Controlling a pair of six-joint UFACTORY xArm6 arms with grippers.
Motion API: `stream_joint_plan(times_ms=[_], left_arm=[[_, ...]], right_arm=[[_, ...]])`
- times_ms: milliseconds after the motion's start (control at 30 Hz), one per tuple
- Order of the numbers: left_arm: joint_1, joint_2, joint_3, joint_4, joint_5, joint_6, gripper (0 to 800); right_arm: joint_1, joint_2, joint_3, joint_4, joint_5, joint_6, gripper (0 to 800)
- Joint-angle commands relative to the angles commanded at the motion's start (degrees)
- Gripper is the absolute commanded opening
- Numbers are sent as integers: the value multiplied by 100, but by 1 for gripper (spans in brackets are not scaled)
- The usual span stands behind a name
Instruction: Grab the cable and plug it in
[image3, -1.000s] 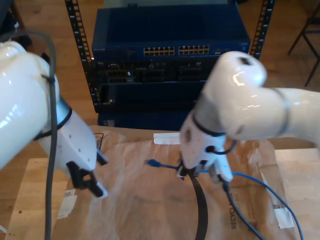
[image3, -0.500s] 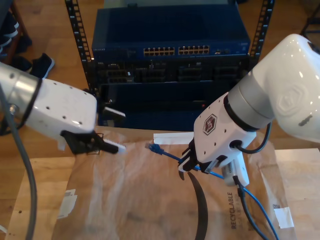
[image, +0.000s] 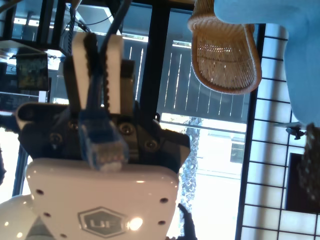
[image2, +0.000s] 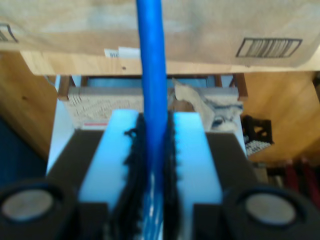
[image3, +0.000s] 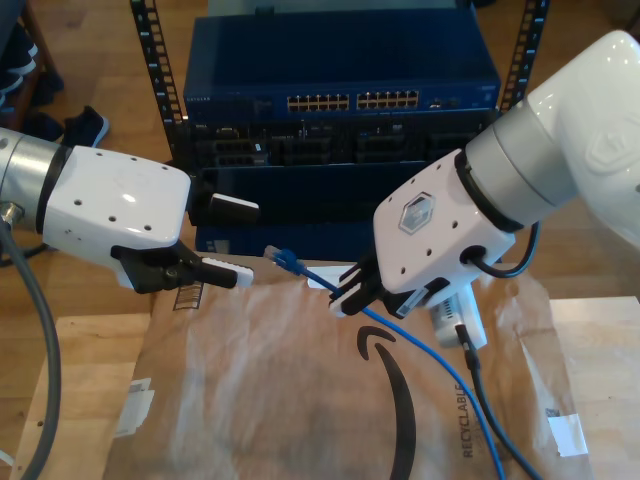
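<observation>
While my second gripper (image3: 343, 297) pinches the cable (image3: 315, 280) just behind its plug (image3: 285, 260), holding it aloft, my first gripper (image3: 232, 240) waits wide apart near the plug, probably to regrip it.

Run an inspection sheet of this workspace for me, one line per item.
Surface: wooden table covered with crumpled brown packing paper.
Job's things: the cable is lifted off the paper, its plug pointing toward my first gripper.
Clutter: white labels stuck on the paper.
Grippers: my second gripper is shut on the cable just behind the plug; my first gripper is open, holding nothing, near the plug.
Cables: a black arm cable hangs beside the blue one; a grey one is at the exterior view's left.
Surroundings: shoes on the wooden floor.
</observation>
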Motion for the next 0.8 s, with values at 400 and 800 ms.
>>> stream_joint_plan(times_ms=[400, 800], left_arm=[[0, -9, 44, -193, 440, -9, 693], [0, 9, 53, -193, 457, -158, 466]], right_arm=[[-220, 18, -44, 88, 62, -44, 2], [-202, 44, -35, 88, 62, -44, 2]])
